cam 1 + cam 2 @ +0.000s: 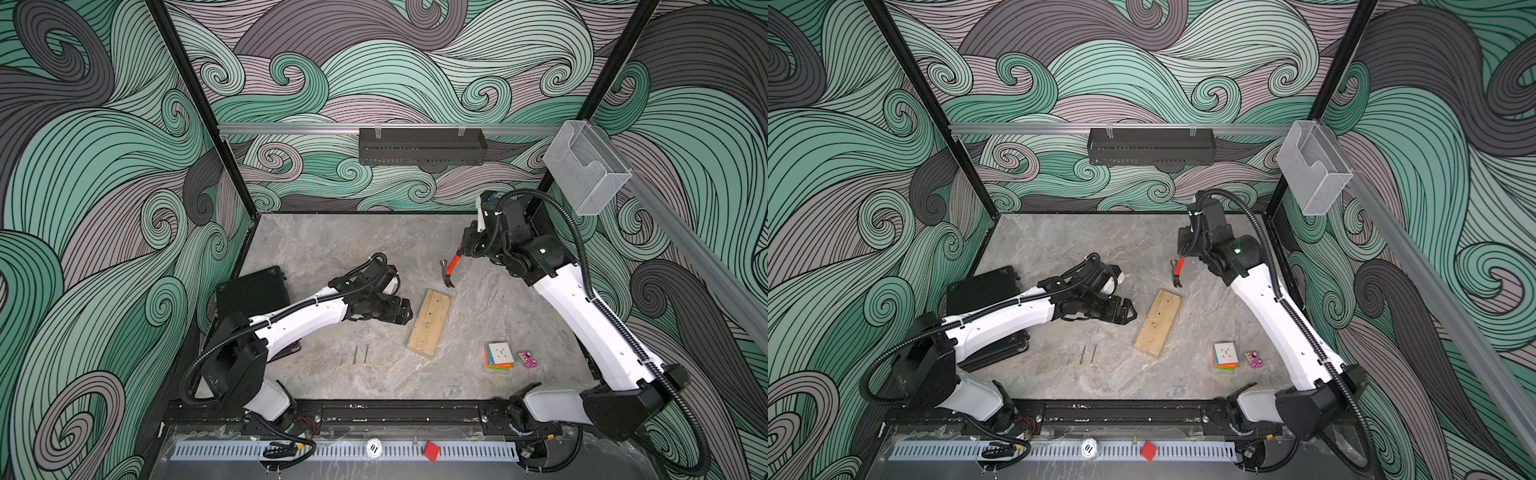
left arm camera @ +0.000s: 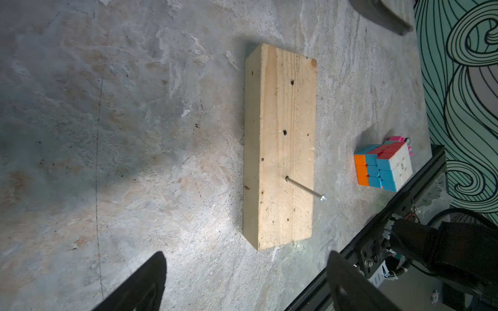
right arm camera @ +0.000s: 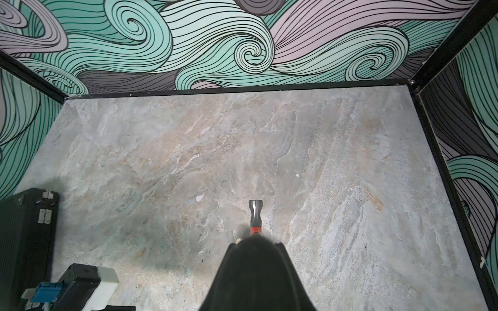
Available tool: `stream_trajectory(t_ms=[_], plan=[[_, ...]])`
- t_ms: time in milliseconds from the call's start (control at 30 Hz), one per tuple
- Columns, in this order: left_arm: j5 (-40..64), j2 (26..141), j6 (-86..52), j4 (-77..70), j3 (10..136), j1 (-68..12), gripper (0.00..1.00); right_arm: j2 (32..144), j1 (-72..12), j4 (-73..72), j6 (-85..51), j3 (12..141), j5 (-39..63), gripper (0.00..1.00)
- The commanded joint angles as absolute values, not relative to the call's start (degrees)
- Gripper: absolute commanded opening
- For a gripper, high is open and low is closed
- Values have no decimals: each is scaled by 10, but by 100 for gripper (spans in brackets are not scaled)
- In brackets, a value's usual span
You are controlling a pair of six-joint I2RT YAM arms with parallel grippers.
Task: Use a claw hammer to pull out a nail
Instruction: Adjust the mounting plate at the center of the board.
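A pale wooden block [image 1: 429,322] [image 1: 1158,322] [image 2: 280,145] lies mid-table. A steel nail [image 2: 304,188] stands out of its top face. My left gripper [image 1: 409,313] [image 1: 1133,313] [image 2: 246,266] is open just left of the block, with nothing between its fingers. The claw hammer [image 1: 451,270] [image 1: 1177,270] hangs above the table behind the block's far end, head down. Its grey head [image 3: 255,212] and a bit of orange shaft show past my right gripper [image 1: 468,248] [image 1: 1185,249] [image 3: 254,242], which is shut on the handle. The handle end is hidden.
Two loose nails [image 1: 360,354] lie on the table near the left arm. A colour cube [image 1: 498,355] and a small pink toy [image 1: 525,359] sit front right. A black case [image 1: 253,291] lies at the left wall. The marble top [image 3: 242,148] is bare towards the back.
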State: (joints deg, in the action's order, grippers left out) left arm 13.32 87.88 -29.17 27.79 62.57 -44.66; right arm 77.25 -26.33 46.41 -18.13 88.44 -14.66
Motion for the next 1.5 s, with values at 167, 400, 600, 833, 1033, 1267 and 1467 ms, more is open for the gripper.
stream_trajectory(t_ms=[167, 400, 600, 833, 1033, 1267, 1467], plan=[[160, 934, -265, 265, 676, -442, 91, 735, -245, 459, -207, 867, -191, 3], [163, 977, -264, 264, 708, -443, 91, 718, -230, 481, -212, 837, -199, 3], [166, 1001, -257, 267, 728, -442, 90, 708, -218, 483, -227, 797, -201, 3], [183, 1030, -263, 262, 757, -444, 90, 718, -214, 481, -235, 779, -200, 3], [205, 1063, -260, 275, 781, -449, 88, 728, -213, 455, -237, 766, -179, 3], [200, 1069, -275, 274, 778, -451, 88, 741, -213, 420, -254, 758, -128, 2], [168, 1057, -299, 275, 764, -448, 87, 762, -214, 399, -267, 754, -94, 2]])
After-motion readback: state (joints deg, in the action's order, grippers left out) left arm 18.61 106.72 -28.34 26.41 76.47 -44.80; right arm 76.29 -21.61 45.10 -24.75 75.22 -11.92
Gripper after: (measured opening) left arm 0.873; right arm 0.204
